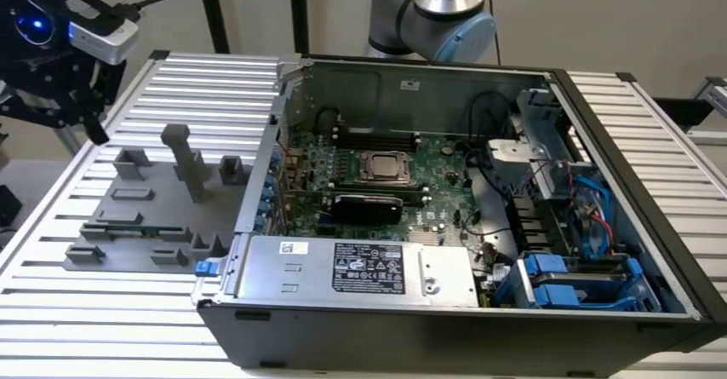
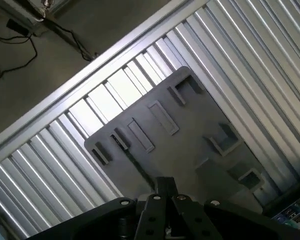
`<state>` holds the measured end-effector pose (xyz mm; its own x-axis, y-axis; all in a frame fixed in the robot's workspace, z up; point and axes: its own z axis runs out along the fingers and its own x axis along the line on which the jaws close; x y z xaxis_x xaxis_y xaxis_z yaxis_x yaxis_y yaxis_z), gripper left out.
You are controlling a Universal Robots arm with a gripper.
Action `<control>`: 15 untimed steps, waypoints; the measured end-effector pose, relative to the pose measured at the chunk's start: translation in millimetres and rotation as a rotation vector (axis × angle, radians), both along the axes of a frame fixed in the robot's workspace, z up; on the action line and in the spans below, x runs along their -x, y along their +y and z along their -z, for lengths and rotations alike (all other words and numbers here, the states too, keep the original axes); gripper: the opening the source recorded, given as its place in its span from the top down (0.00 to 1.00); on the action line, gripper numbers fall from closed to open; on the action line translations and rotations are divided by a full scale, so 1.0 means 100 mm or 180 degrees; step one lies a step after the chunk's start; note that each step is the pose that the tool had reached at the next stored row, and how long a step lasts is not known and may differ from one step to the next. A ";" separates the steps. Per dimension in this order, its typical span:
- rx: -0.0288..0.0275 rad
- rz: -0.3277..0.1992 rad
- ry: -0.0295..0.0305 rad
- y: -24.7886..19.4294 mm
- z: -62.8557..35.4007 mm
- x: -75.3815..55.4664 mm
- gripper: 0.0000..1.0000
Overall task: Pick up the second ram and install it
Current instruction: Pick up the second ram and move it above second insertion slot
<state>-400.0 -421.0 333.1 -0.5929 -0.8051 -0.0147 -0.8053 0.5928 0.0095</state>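
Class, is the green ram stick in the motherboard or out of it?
Out. The ram sits in the grey holder, outside the case and apart from the motherboard.

I looked at a plain pale wall [image 1: 636, 21] behind the bench [image 1: 91, 328], whose top was made of ribbed metal slats [image 1: 670, 140]. Two dark poles [image 1: 214, 8] stood upright against that wall. In the wrist view a grey floor [image 2: 20, 105] lay past the bench's edge, with black cables [image 2: 12, 36] trailing over it. Light glared white off several slats.
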 end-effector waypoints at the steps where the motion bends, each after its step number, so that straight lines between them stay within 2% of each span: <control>1: 0.0004 -0.0052 0.0000 0.000 0.006 0.00 1.00; 9: 0.0029 -0.0462 0.0000 0.000 0.052 0.00 1.00; 15: 0.0031 -0.0807 -0.0001 0.000 0.105 0.00 1.00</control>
<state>-400.0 -421.0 322.6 -0.3719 -0.9282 -0.0065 -0.9283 0.3719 0.0045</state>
